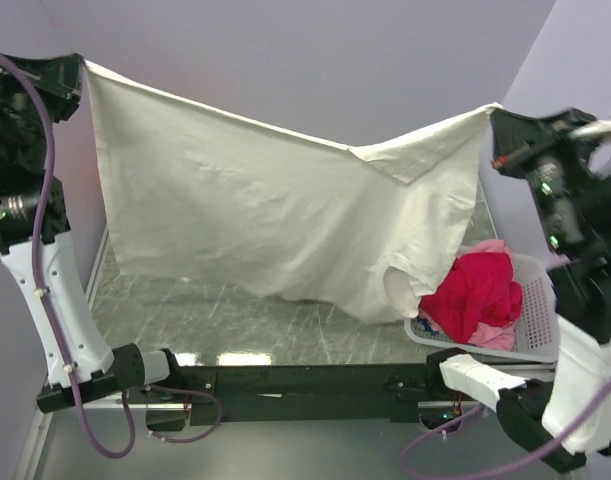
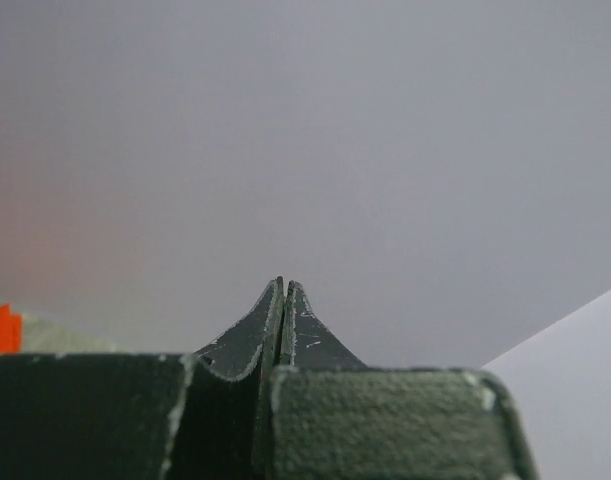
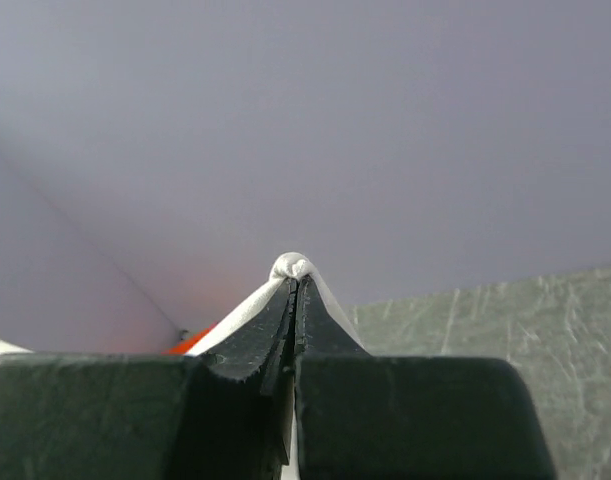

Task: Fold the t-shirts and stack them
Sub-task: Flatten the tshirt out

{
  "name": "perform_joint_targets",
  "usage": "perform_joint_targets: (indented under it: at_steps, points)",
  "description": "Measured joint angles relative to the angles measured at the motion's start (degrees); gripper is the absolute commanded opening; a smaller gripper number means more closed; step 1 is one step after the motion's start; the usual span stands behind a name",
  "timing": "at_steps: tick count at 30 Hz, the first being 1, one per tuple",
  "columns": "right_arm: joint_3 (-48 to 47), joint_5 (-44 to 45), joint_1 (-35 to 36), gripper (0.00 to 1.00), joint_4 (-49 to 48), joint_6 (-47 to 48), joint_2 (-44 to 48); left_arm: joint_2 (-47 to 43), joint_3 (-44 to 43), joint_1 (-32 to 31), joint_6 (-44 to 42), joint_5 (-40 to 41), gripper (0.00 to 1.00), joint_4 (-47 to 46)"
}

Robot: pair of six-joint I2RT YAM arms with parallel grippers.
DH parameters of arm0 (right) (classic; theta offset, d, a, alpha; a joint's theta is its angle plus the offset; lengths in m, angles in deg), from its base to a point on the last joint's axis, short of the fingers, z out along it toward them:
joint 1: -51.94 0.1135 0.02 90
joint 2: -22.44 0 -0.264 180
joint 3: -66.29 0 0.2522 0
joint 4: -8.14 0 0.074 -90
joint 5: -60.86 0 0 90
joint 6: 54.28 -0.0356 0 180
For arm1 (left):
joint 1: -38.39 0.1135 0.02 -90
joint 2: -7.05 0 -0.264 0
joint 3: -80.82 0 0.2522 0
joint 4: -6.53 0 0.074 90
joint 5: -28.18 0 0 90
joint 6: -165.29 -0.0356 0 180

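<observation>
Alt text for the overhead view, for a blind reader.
A cream t-shirt hangs spread in the air, the left gripper and right gripper each pinching a top corner. At lower right, a white basket holds a crimson shirt and a pink shirt.

Matt, creased cream cloth t-shirt [image 1: 255, 210], a glossy marbled table [image 1: 235, 330] and a white plastic lattice basket [image 1: 535, 340].

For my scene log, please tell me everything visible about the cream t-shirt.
The cream t-shirt is soft, wrinkled off-white cloth, stretched wide in the air. The left end effector and the right end effector each pinch one upper corner. It sags in the middle; a sleeve opening hangs low beside the basket.
</observation>
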Motion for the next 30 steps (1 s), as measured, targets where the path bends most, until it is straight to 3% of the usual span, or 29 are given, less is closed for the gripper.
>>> perform_joint_targets:
  at_steps: [8, 15, 23, 27, 30]
  points:
    - [0.2, 2.0, 0.0, 0.0, -0.1, 1.1, -13.1, 9.5, 4.3, 0.0, 0.0, -1.5, 0.0, 1.2]
    - [-7.1, 1.4, 0.0, 0.0, 0.9, 1.1, -19.1, 12.5, -2.0, 0.0, 3.5, -2.7, 0.0, 0.5]
    - [-1.7, -1.2, 0.0, 0.0, -7.2, 1.6, -6.5, 1.6, 2.5, 0.0, 8.7, -1.2, 0.0, -6.8]
    - [4.7, -2.7, 0.0, 0.0, -14.3, 3.1, 1.1, -1.9, -2.0, 0.0, 9.0, 2.1, 0.0, -7.3]
    - [3.9, -3.7, 0.0, 0.0, -17.1, 4.7, 4.2, -4.0, -5.7, 0.0, 8.9, 4.8, 0.0, -7.3]
